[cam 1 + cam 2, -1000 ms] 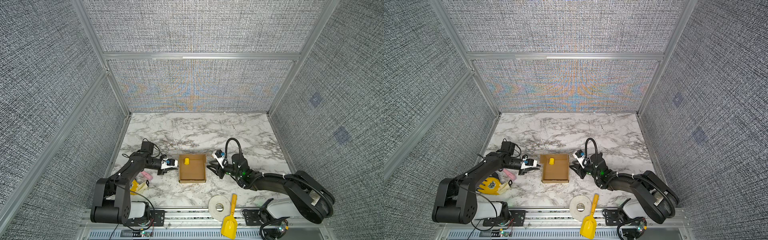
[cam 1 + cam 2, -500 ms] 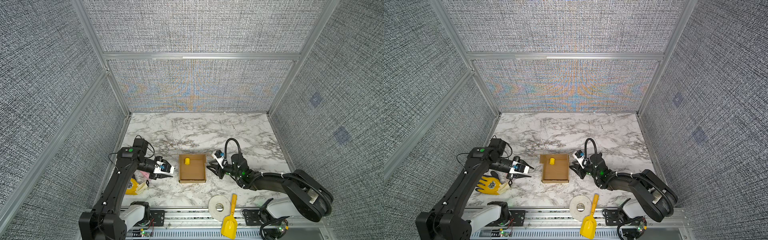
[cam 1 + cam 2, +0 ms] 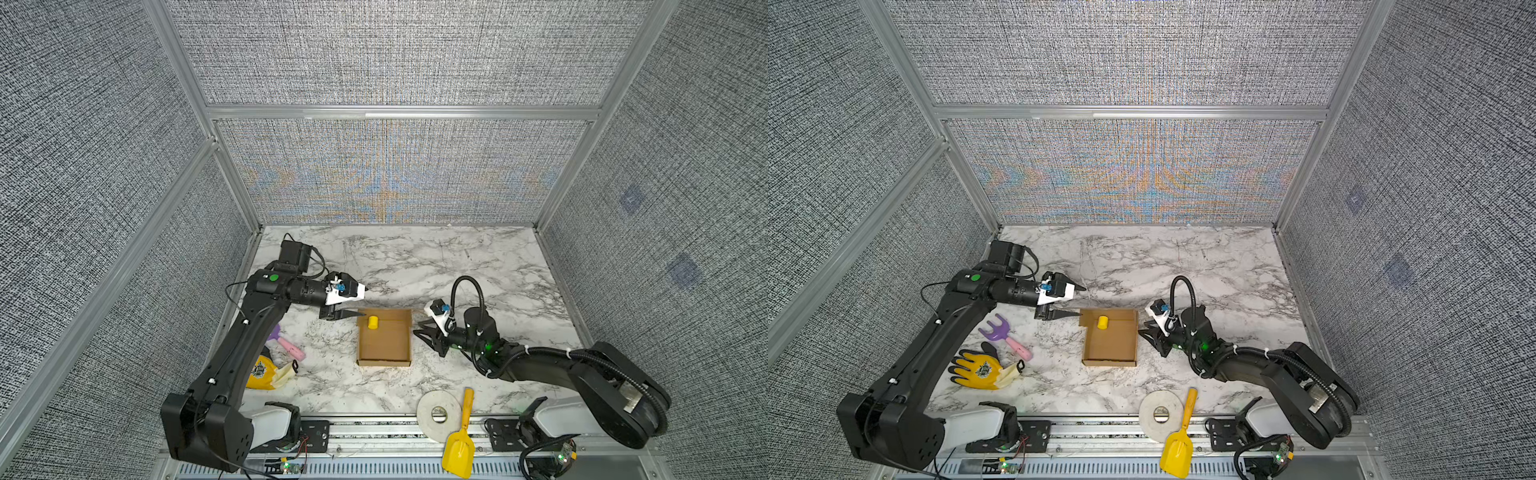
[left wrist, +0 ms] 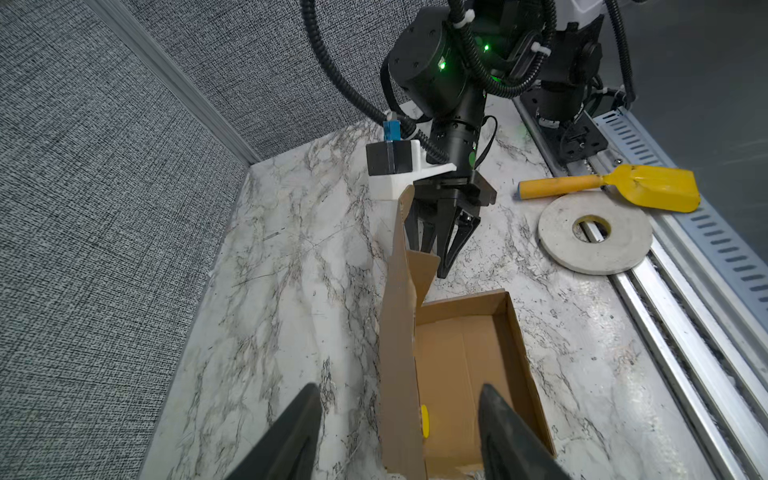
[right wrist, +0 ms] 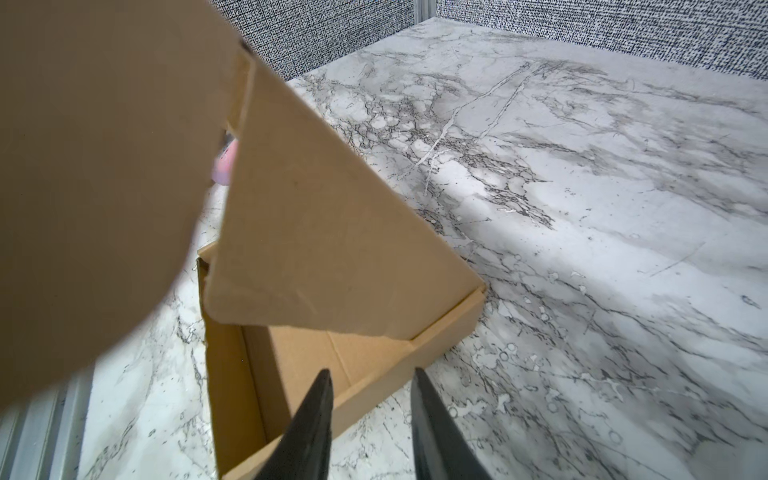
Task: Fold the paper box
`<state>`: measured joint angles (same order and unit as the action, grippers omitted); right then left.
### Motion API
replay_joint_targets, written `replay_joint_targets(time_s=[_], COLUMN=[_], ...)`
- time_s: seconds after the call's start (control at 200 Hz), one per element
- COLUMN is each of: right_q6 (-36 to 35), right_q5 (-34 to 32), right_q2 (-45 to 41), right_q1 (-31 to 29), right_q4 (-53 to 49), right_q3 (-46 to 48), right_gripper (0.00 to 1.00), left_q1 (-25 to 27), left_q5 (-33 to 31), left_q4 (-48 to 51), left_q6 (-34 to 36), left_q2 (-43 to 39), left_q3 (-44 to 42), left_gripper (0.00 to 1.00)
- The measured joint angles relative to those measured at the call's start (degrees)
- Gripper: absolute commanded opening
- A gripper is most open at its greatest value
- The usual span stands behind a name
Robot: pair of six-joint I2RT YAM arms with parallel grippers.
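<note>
1. Nearest, at 6 o'clock by the rail, a tape roll [image 3: 439, 415] and a shovel [image 3: 459, 451] are left aside. Neither is judged to be needed for folding.
2. The box [image 3: 384, 343] is set mid-table, within reach of both arms, with its tray walls already raised. A yellow cylinder [image 3: 373, 322] is seen inside, toward the 11 o'clock corner.
3. The lid [image 4: 399, 332] is stood up along the box's 12 o'clock edge. Closing it is judged to be the step left.
4. At 3 o'clock of the box, the right gripper [image 3: 422, 334] is held low, the arm stretched flat along the table. Its jaws are narrowly parted and nothing is held. It is placed just beside the lid's side flap [image 4: 422, 270], probably for tucking; contact cannot be told.
5. At the 11 o'clock corner, the left gripper [image 3: 364, 306] is held level on a raised, horizontal forearm. Its jaws are spread wide and empty, and the lid's edge is lined up between them, unclamped.
</note>
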<state>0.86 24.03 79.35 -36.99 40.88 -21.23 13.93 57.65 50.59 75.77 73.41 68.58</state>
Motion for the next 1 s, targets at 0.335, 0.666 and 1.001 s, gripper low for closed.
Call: replay_joint_targets(time_s=[0.335, 0.666, 1.001], right_q6=[-0.2, -1.8, -4.6], right_q5=[-1.2, -4.8, -9.0], right_q2=[-2.6, -15.6, -28.2], right_q1=[0.0, 0.2, -0.3], right_q4=[-0.6, -9.8, -26.8], right_q3=[1.8, 5.1, 2.1], right_gripper=[0.33, 0.34, 0.34], left_q1=[2.6, 4.7, 7.0], left_q5=[-2.2, -3.8, -6.3], left_q4=[-4.0, -4.3, -4.5], left_q6=[-0.6, 2.2, 4.9], left_q2=[-0.1, -3.0, -4.1], left_q3=[-6.6, -13.9, -23.1], left_gripper=[0.4, 0.39, 0.46])
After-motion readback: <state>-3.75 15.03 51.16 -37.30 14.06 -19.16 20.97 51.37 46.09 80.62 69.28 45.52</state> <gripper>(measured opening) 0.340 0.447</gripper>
